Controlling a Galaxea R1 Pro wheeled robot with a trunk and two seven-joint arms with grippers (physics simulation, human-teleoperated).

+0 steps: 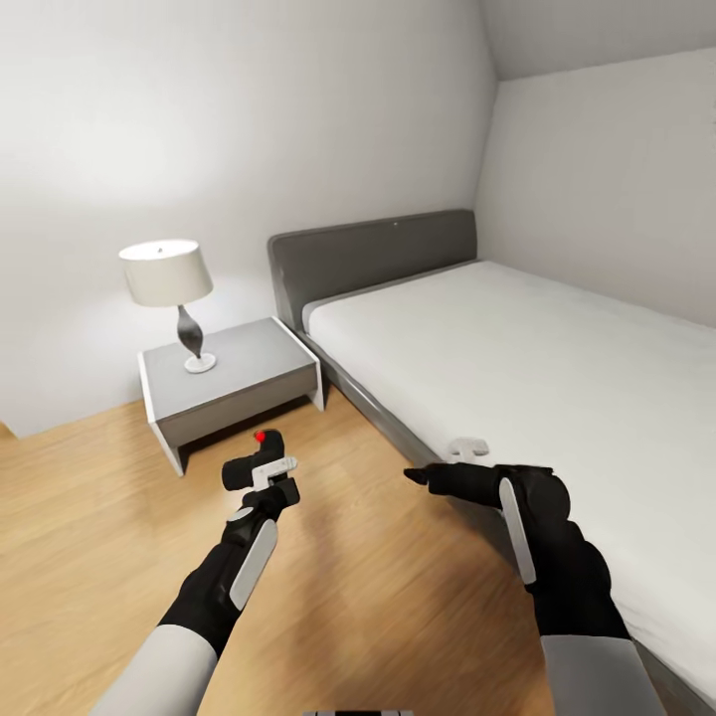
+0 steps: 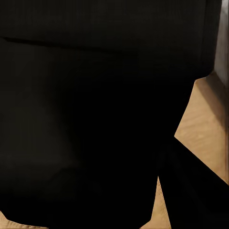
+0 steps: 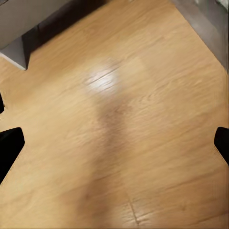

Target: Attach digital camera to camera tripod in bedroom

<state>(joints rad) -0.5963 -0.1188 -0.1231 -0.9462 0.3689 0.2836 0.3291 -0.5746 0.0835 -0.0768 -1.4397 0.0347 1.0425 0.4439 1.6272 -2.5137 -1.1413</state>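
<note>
My left gripper [image 1: 267,475] is shut on the digital camera [image 1: 257,459], a small black boxy body with a red dot on top, held above the wood floor in front of the nightstand. In the left wrist view the camera's black body [image 2: 86,114] sits right against the lens. My right gripper [image 1: 426,478] hovers beside the bed's near edge. It is open, with its dark fingertips [image 3: 10,143] far apart over bare floor and nothing between them. The camera tripod is out of view.
A grey-framed white bed [image 1: 557,378] runs along the right. A grey nightstand [image 1: 234,383] with a white-shaded lamp [image 1: 167,273] stands against the pale wall [image 1: 199,119]. Light wood floor [image 1: 368,597] stretches between my arms.
</note>
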